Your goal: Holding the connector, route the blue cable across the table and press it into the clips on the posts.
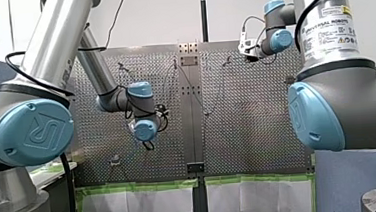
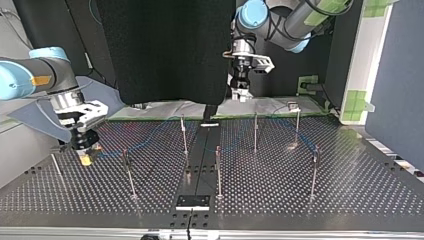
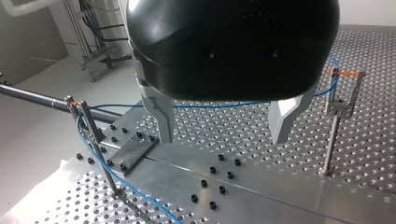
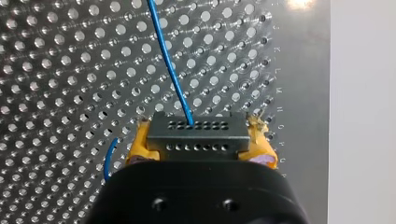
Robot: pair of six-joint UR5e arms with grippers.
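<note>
My right gripper (image 4: 196,151) has its yellow pads (image 4: 140,144) shut on the black connector (image 4: 196,135). The blue cable (image 4: 168,60) leaves the connector's top and runs out over the perforated plate. In the top view that gripper (image 2: 86,156) hangs low over the table's left part, and the cable (image 2: 145,136) trails from it toward the posts (image 2: 184,135). My left gripper (image 3: 224,135) is open, its metal fingers (image 3: 161,121) holding nothing. It hovers near the table's far edge, and the cable (image 3: 210,105) passes beyond it between two clip posts (image 3: 88,126).
Several thin upright posts (image 2: 218,170) stand across the table (image 2: 350,195), some with clips on top (image 3: 343,88). A black bracket (image 2: 192,201) sits at the near edge of the centre strip. A dark screen (image 2: 170,50) hangs behind the table.
</note>
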